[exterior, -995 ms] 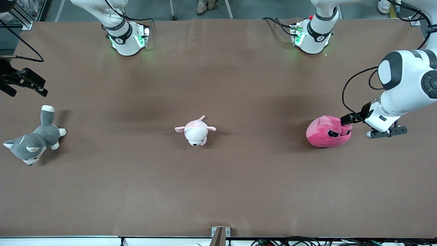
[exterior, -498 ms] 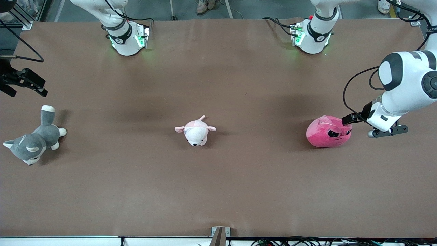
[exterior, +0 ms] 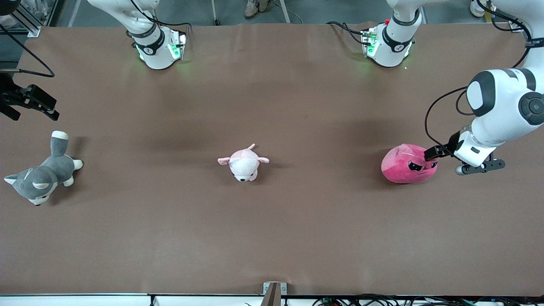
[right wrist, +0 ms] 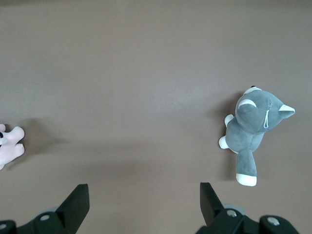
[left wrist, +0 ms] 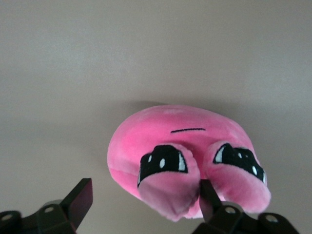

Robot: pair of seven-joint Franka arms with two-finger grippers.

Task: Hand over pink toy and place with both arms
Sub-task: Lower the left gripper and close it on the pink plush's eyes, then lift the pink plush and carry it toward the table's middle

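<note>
Toward the left arm's end of the table sits the pink toy, the left gripper at its edge; the right gripper waits above a grey plush dog. Left wrist view — fingers spread wide, one above the toy. Right wrist view — gripper wide open over the table, the grey dog in view.

The left arm reaches down low at its own end of the table, wrist angled steeply, and the left gripper sits with its fingers spread wide apart. The right arm waits at the opposite end, its right gripper held up high over the table, fingers parted wide as well, nothing between them.
</note>
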